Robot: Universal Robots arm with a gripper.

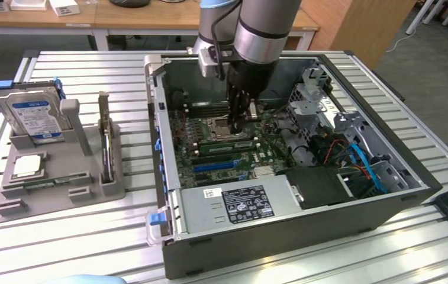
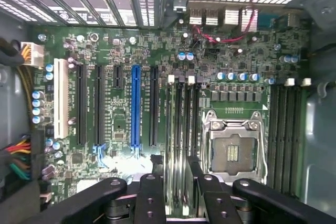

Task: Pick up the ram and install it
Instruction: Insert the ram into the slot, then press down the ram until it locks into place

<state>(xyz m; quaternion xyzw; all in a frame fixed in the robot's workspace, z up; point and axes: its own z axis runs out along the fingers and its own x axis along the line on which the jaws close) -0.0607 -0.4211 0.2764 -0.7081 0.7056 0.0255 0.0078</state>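
- Your hand (image 1: 241, 121) (image 2: 177, 174) reaches down into the open computer case (image 1: 160, 177), which lies on its side on the bench (image 1: 89, 242).
- Its fingers (image 2: 152, 192) stand spread, one on each side of the ram (image 2: 178, 192). You cannot tell whether either finger touches it.
- The ram (image 1: 225, 141) stands on edge in the row of memory slots just beside the processor socket (image 1: 222, 125) (image 2: 233, 153), between that socket and the blue expansion slot (image 1: 214, 166) (image 2: 136, 106).
- In the wrist view you see the stick from its top edge, running in line with the slots, directly below the hand.
- At the exterior view's left, well apart from the case, your grey tray (image 1: 18, 210) holds the silver hard drive (image 1: 34, 115) with its blue label and a tall dark card (image 1: 107, 142) standing upright.
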